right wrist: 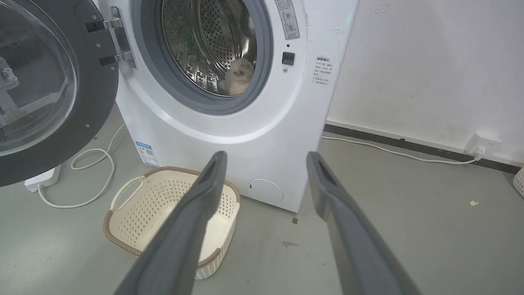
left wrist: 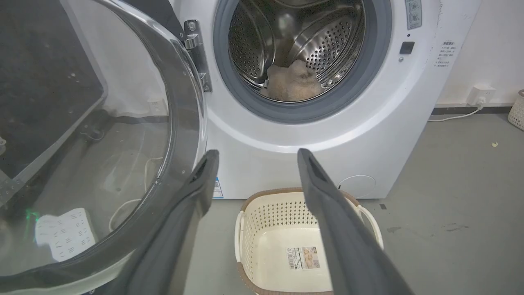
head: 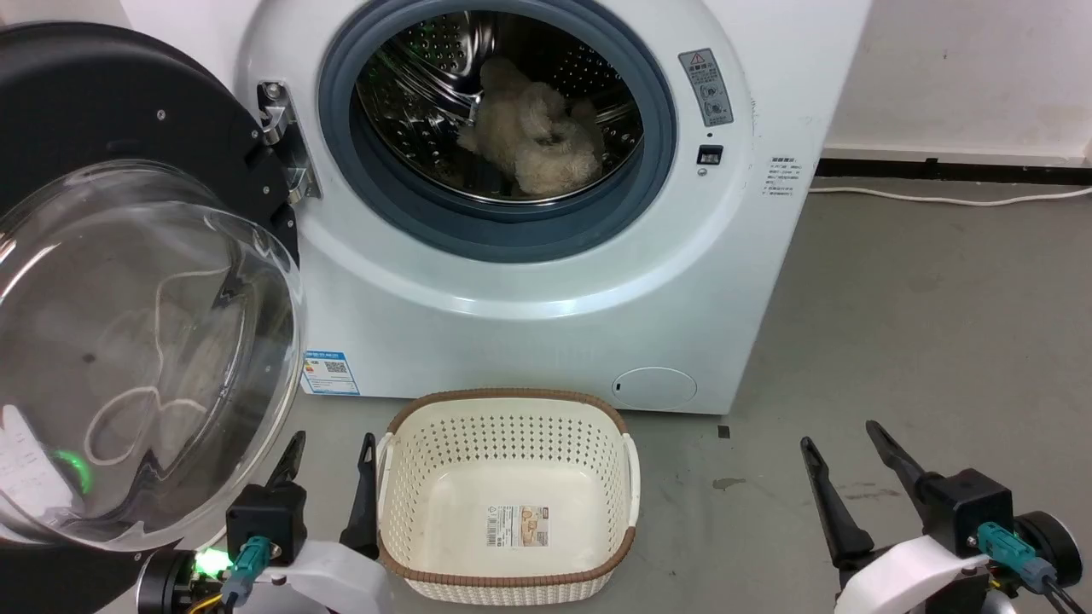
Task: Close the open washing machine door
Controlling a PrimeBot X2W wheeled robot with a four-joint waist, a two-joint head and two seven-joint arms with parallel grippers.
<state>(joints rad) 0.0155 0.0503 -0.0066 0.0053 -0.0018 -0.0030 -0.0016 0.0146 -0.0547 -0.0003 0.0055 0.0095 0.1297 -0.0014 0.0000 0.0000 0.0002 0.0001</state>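
Note:
The white washing machine [head: 546, 281] stands ahead with its round opening uncovered and a cream fluffy item [head: 533, 136] in the steel drum. The washing machine door [head: 128, 341] is swung wide open to the left on its metal hinge [head: 281, 136], its black rim and clear glass bowl facing me. My left gripper [head: 333, 448] is open at the lower left, just right of the door's lower edge [left wrist: 123, 241]. My right gripper [head: 840, 443] is open at the lower right above the floor, far from the door [right wrist: 45, 82].
A cream perforated basket [head: 509, 422] with a brown rim sits empty on the grey floor before the machine, between my grippers. A white cable [right wrist: 94, 172] and power strip [right wrist: 41, 180] lie under the door. Another cable [head: 947, 199] runs along the wall at right.

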